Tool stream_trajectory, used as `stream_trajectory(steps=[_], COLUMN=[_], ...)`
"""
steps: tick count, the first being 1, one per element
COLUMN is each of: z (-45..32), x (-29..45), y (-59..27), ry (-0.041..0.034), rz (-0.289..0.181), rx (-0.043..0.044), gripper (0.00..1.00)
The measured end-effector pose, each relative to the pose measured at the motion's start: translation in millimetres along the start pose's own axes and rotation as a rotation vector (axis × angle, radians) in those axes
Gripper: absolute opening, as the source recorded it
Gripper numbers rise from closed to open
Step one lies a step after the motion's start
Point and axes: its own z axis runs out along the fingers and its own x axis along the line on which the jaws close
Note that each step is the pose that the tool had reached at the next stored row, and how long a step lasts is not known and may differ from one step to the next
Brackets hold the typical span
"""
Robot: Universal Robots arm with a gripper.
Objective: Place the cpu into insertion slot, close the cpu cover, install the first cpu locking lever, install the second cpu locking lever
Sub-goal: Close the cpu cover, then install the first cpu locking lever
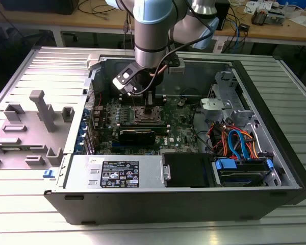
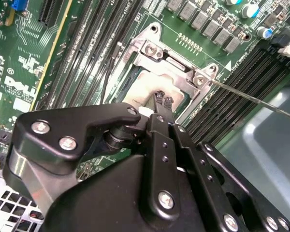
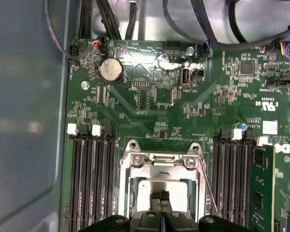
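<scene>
Open computer case [image 1: 194,201], arm [image 1: 152,30] pointing down, fingers [image 2: 158,100] pinched above cpu [image 3: 147,191].

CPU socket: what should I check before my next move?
1. Cpu seated: ok, its silver top lies flat in the cover window.
2. Cover down: ok, it frames the cpu.
3. Lever locked: not ok, its rod juts out over the memory slots.
4. Other lever: not ok, its rod slants out beside the frame.
5. Jaws clear of cpu: cannot tell. They are shut, with the tips right over it.
</scene>
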Motion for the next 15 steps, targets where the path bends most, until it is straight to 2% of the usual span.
stream_trajectory(steps=[12,15], z=[0.0,-3.3], x=[0.0,0.0], y=[0.8,1.0], ry=[0.0001,-0.0013], rz=[0.0,0.0], rx=[-0.0001,0.0], gripper=[0.11,0.11])
